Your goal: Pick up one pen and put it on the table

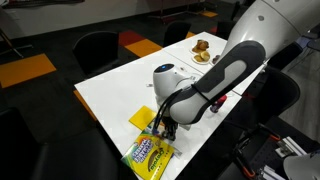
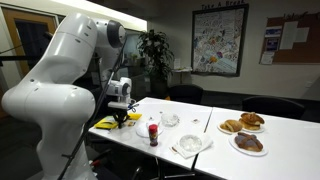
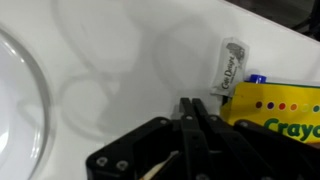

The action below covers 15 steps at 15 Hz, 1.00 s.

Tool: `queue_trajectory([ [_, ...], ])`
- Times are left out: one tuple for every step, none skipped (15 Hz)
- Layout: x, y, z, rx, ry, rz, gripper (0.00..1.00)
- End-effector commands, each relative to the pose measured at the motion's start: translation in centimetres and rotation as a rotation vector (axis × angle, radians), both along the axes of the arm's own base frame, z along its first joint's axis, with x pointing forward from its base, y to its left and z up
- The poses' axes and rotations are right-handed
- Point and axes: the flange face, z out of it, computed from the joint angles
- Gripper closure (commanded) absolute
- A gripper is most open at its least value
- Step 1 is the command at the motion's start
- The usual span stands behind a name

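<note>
Wrist view shows the black two-fingered gripper [image 3: 196,108] with its jaws pressed together and nothing visible between them, hovering over the large smooth white table [image 3: 120,60] just beside the flat yellow cardboard crayon box [image 3: 280,110]. The likeliest pen for the task is the blue-tipped marker, which sits at the box's edge; whether it lies on the tabletop or pokes out of the box cannot be told. A flat pale paper packet shows right beside it. In an exterior view the box [image 1: 148,155] lies at the table's corner with the gripper just beside its inner end. Judging by its look, the marker is light, stiff plastic, with a smooth round barrel that could roll or squirt sideways under a pinch. The grip should probably go across the middle of the barrel, with the fingers square to its length. The jaws would first have to open, and they should stay clear of the box wall and the paper packet.
</note>
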Motion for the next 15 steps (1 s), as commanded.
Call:
queue_trajectory([
  [-4.0, 1.7, -1.2, 0.017, 0.006, -0.057, 0.99],
  [-4.9, 2.3, -1.1, 0.009, 0.006, -0.073, 0.99],
  [-5.7, 2.6, -1.0, -0.006, 0.006, -0.091, 0.99],
  [-6.7, 2.6, -1.1, -0.024, 0.008, -0.12, 0.99],
  [-7.7, 2.4, -1.1, -0.036, 0.01, -0.141, 0.99],
  [-8.8, 2.0, -1.0, -0.045, 0.013, -0.127, 0.99],
  [-9.6, 1.5, -0.7, -0.074, 0.012, -0.116, 0.99],
  [-10.3, 0.9, -0.3, -0.095, 0.015, -0.105, 0.99],
  [-10.9, 0.2, 0.0, -0.112, 0.019, -0.098, 0.99],
  [-11.4, -0.7, 0.0, -0.132, 0.023, -0.089, 0.99],
  [-12.0, -1.8, -0.1, -0.15, 0.032, -0.078, 0.99],
  [-12.3, -2.8, -0.1, -0.164, 0.035, -0.069, 0.99],
  [-12.5, -4.2, 0.1, -0.178, 0.036, -0.062, 0.99],
  [-12.7, -5.6, 0.2, -0.196, 0.034, -0.055, 0.99],
  [-12.9, -7.3, 0.3, -0.215, 0.034, -0.042, 0.99],
])
